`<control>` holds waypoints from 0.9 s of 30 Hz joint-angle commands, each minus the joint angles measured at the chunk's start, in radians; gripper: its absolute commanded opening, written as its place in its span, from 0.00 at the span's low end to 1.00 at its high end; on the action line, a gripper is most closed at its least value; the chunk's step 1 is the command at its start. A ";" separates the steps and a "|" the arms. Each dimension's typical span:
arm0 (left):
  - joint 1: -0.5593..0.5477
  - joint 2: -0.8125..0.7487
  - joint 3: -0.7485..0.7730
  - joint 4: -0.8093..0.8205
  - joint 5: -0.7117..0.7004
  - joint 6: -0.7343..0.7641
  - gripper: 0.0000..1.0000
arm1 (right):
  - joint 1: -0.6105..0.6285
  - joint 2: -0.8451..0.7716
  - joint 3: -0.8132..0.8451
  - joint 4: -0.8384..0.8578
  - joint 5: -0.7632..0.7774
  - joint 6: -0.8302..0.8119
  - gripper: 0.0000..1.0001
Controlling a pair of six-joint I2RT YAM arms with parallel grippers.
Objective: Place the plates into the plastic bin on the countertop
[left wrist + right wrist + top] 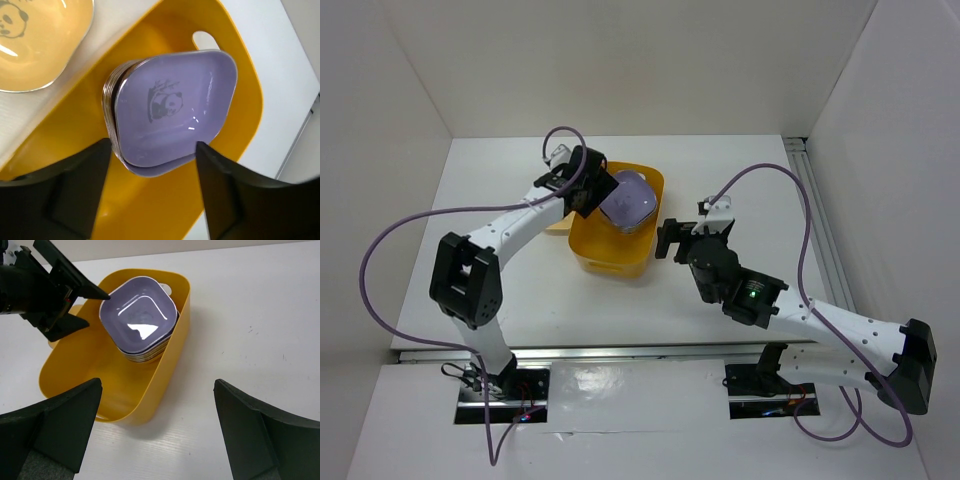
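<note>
The yellow-orange plastic bin stands mid-countertop. Inside it, a stack of plates leans toward the far end, with a lavender panda plate on top. My left gripper hovers over the bin's far left rim; it is open, with its fingers apart on either side of the stack's near edge and not touching it. A yellow-orange panda plate lies on the countertop outside the bin's left wall. My right gripper is open and holds nothing, just right of the bin.
White walls enclose the countertop at the back and on both sides. A metal rail runs along the right edge. The left arm's purple cable loops over the left side. The loose plate sits partly under the left arm.
</note>
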 commanded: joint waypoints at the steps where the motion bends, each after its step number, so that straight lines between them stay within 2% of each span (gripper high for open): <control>1: -0.003 -0.091 0.005 0.045 0.037 0.001 0.84 | -0.004 -0.005 0.021 -0.004 0.038 0.004 1.00; 2: -0.003 -0.116 0.005 0.045 0.037 0.010 0.90 | -0.004 -0.005 0.021 -0.004 0.038 0.004 1.00; 7: 0.052 -0.295 -0.127 0.045 -0.070 0.021 0.95 | -0.013 0.004 0.021 0.006 0.019 0.004 1.00; 10: 0.170 -0.375 -0.213 0.045 -0.066 0.021 0.96 | -0.022 0.004 0.000 0.026 -0.016 -0.005 1.00; 14: 0.252 -0.395 -0.270 0.063 -0.092 0.067 0.95 | -0.056 0.004 -0.023 0.068 -0.114 -0.049 1.00; 15: 0.267 -0.379 -0.280 0.078 -0.101 0.076 0.93 | -0.056 0.004 -0.023 0.083 -0.140 -0.059 1.00; 20: 0.397 -0.218 -0.282 0.198 0.032 0.145 0.92 | -0.056 0.024 -0.032 0.092 -0.218 -0.091 1.00; 24: 0.426 -0.064 -0.195 0.148 0.041 0.159 0.92 | -0.065 0.033 -0.042 0.092 -0.249 -0.091 1.00; 27: 0.436 -0.011 -0.197 0.138 0.041 0.124 0.92 | -0.065 0.033 -0.052 0.092 -0.249 -0.100 1.00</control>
